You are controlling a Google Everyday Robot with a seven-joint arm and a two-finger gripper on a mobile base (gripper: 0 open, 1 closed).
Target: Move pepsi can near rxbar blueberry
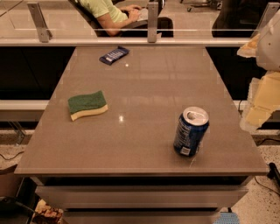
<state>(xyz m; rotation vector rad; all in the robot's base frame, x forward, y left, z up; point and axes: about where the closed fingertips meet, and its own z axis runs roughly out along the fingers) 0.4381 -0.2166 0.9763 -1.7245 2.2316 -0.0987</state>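
Observation:
The pepsi can (pixel 190 131) is dark blue with a silver top and stands upright near the table's front right corner. The rxbar blueberry (pixel 113 55) is a flat navy bar with white lettering, lying just left of centre on the table near the back edge. My gripper (pixel 259 114), white and pale yellow, hangs at the right edge of the view, just beyond the table's right side, to the right of the can and slightly above it. It holds nothing that I can see.
A green-and-yellow sponge (pixel 87 105) lies on the left of the grey table (pixel 144 87). A glass rail on metal posts (pixel 152 22) runs behind the table. A seated person (pixel 109 13) is beyond it.

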